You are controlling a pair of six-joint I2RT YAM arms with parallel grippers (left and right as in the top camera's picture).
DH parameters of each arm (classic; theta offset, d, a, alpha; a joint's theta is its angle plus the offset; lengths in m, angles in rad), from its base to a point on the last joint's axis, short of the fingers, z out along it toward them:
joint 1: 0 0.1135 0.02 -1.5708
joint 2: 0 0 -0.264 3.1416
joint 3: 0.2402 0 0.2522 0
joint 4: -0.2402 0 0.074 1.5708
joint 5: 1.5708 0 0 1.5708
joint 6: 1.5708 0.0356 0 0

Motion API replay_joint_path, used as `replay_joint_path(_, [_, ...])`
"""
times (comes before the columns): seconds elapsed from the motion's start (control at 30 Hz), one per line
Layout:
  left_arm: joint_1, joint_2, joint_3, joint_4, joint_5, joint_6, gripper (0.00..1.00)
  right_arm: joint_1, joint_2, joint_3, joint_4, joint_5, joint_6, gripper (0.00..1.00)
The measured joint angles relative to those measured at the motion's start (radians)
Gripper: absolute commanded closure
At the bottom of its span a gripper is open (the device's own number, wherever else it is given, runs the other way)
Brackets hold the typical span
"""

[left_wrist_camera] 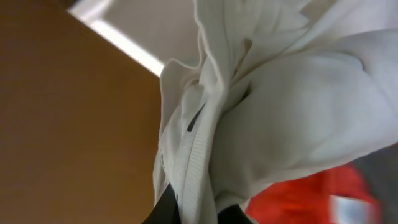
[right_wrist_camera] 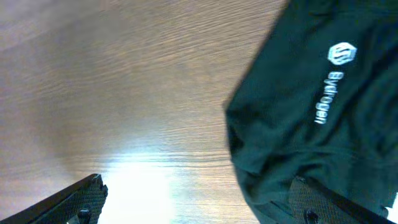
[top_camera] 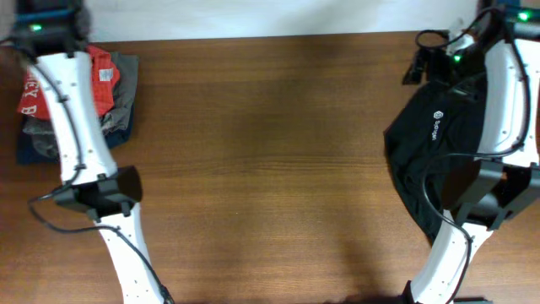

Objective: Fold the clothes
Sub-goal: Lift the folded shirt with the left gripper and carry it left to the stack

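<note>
The left hand (left_wrist_camera: pixel 198 215) is pinched shut on a thick bunch of the white T-shirt (left_wrist_camera: pixel 298 106). The cloth is gathered in ridges between its fingers and hangs crumpled rather than flat. In the overhead view that arm reaches to about 10 o'clock, over the red garment (top_camera: pixel 105 83) and the grey and navy stack (top_camera: pixel 125 114) beneath it. The shirt is probably held up over or beside that stack, though it does not show in the overhead view. A grip on a bunch like this serves to carry the shirt, not to fold it. I judge it bound for the far left corner, beyond the stack.

The right hand (right_wrist_camera: pixel 202 208) stands wide and holds nothing, above the wood at the 9 o'clock edge of the black garment (top_camera: pixel 434 143), whose white logo faces up. That garment lies rumpled at 3 o'clock on the surface, partly under the right arm. Open jaws poised at its edge suggest a pick-up is being readied — no fold shows on either piece yet.
</note>
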Motion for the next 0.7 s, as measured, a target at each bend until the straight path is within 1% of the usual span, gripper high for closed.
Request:
replay_joint_path(0.07, [0.043,-0.002,-0.014,0.042,0.034,0.057,1.0,0.024,0.0,0.0,0.0,0.0,0.0,0.01])
replay_joint_path(0.2, [0.116,-0.003,-0.061,0.111,0.167,0.196,1.0,0.06,0.0,0.0,0.0,0.0,0.0,0.01])
replay_joint_path(0.3, [0.161,-0.003,-0.142,0.206,0.257,0.275,1.0,0.077,0.0,0.0,0.0,-0.003,0.0,0.01])
replay_joint_path(0.43, [0.201,-0.003,-0.282,0.346,0.304,0.318,1.0,0.082,0.0,0.0,0.0,-0.003,0.0,0.01])
replay_joint_path(0.53, [0.219,-0.002,-0.339,0.404,0.307,0.325,1.0,0.082,0.0,0.0,0.0,-0.004,0.0,0.01])
replay_joint_path(0.7, [0.245,-0.001,-0.363,0.435,0.293,0.334,1.0,0.082,0.0,0.0,0.002,-0.004,0.0,0.01])
